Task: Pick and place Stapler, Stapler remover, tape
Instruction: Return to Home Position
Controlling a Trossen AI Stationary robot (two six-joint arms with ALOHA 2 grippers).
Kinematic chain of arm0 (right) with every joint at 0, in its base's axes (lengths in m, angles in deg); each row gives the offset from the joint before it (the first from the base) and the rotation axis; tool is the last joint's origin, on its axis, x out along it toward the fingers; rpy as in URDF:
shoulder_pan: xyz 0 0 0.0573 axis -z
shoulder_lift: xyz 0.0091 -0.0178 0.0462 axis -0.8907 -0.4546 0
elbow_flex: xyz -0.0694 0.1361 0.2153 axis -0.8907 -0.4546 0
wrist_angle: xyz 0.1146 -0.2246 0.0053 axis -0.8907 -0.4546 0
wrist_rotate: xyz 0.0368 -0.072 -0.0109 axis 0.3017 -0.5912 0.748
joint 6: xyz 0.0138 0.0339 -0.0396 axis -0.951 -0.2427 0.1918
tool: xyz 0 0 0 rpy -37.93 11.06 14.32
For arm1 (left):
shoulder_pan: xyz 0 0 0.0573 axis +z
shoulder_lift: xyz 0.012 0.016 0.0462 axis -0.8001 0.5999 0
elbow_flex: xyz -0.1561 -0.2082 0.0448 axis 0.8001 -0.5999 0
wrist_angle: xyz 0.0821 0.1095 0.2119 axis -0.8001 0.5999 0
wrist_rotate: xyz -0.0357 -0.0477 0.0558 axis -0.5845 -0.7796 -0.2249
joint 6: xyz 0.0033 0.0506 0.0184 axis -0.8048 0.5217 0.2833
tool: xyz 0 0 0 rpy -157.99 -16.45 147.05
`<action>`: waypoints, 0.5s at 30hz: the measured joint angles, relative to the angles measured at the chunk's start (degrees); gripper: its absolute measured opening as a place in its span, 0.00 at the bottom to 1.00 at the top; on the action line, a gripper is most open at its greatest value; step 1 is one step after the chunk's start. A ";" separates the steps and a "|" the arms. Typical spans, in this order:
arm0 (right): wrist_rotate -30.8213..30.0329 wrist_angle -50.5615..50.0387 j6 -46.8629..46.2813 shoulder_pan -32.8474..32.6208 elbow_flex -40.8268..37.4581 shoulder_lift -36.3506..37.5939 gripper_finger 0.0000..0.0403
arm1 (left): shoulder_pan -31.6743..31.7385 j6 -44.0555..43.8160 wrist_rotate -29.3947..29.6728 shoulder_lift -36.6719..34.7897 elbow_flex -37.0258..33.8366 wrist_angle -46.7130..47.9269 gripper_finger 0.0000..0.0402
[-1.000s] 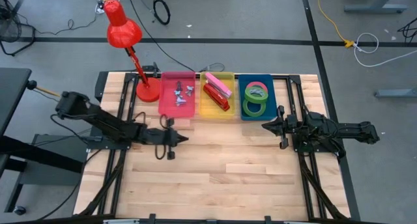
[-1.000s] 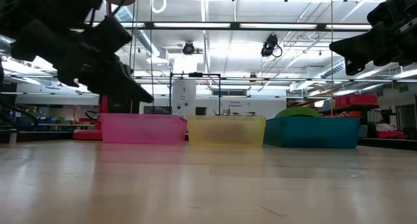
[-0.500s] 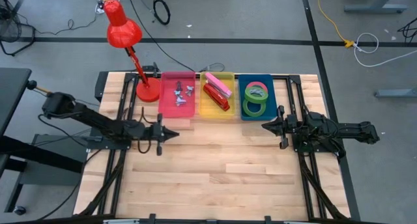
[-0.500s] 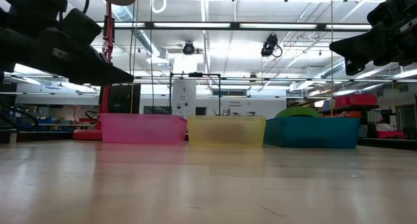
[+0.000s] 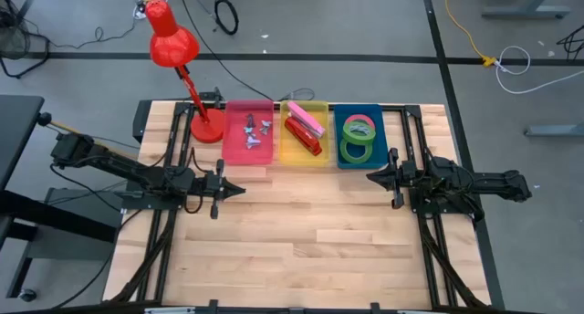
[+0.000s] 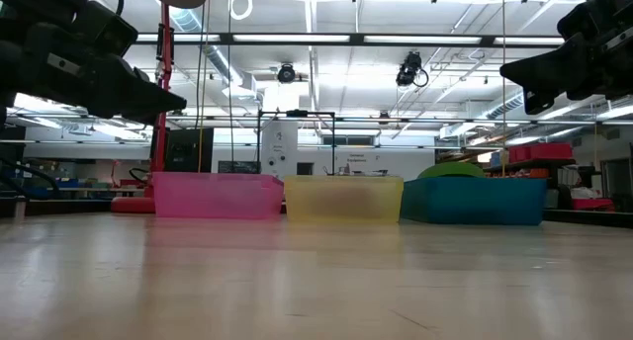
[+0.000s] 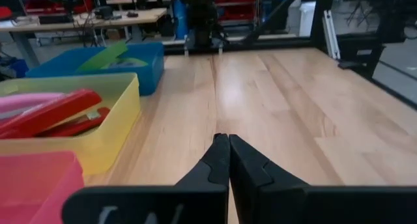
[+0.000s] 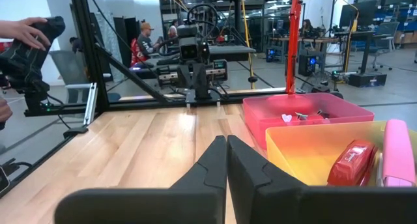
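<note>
Two dark arms reach in over the pale wooden table (image 5: pixel 319 250), one from each side. The left gripper (image 5: pixel 239 188) hangs above the table's left part, in front of the pink bin and apart from it. In its wrist view the left gripper (image 7: pixel 228 142) has its two fingers pressed together with nothing between them.

At the far left corner stands one red desk lamp (image 5: pixel 173 45), its round base just beside the bins. Three plastic bins sit in a row along the far edge, side by side.

- The first is a translucent pink bin (image 5: pixel 248 105). It holds a small cluster of staple removers (image 5: pixel 252 144), too small to count with certainty.
- The middle one is a translucent yellow bin (image 5: pixel 304 104). It holds two staplers, one red stapler (image 5: pixel 303 137) and one pink stapler (image 5: pixel 311 119), lying side by side.
- The third is a blue bin (image 5: pixel 376 136). It holds three flat rings of tape (image 5: pixel 356 141), two green and one red-pink, partly overlapping.

The right gripper (image 5: pixel 370 177) hovers in front of the blue bin, clear of it. Its fingers (image 8: pixel 212 160) are likewise closed on each other and hold nothing.
</note>
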 joint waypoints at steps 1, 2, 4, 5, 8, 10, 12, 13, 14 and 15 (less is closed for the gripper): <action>0.01 0.01 0.00 -0.01 0.01 0.00 0.04 | 0.00 -0.12 0.00 -1.01 0.00 1.54 0.01; 0.00 -0.01 -0.01 -0.01 -0.01 0.00 0.04 | 0.00 -0.26 -0.01 -2.12 0.00 3.13 0.01; 0.01 0.00 -0.01 -0.01 0.01 0.00 0.04 | 0.00 -0.77 -0.19 -4.25 0.00 5.65 0.00; 0.00 0.00 -0.02 -0.01 0.00 0.00 0.04 | 0.00 -1.04 -0.51 -5.26 0.00 6.91 0.00; 0.01 0.01 -0.01 0.01 -0.01 0.00 0.04 | -0.02 -1.04 -1.59 -8.18 0.00 9.99 0.01; -0.01 -0.01 0.00 0.01 0.01 0.00 0.04 | -0.02 -1.07 -2.09 -10.01 0.00 12.20 0.01; 0.01 0.00 0.00 0.00 0.01 0.00 0.04 | -0.02 -1.09 -2.17 -11.53 0.00 14.30 0.01; 0.00 0.01 -0.01 0.00 -0.01 0.00 0.04 | -0.02 -1.09 -2.15 -12.18 -0.02 15.42 0.00; 0.00 0.00 -0.01 0.00 -0.01 0.00 0.04 | -0.02 -1.09 -2.15 -12.84 -0.02 16.41 0.01; 0.00 0.01 -0.01 0.00 -0.01 0.00 0.04 | 0.00 -1.09 -2.15 -13.55 -0.02 17.31 0.01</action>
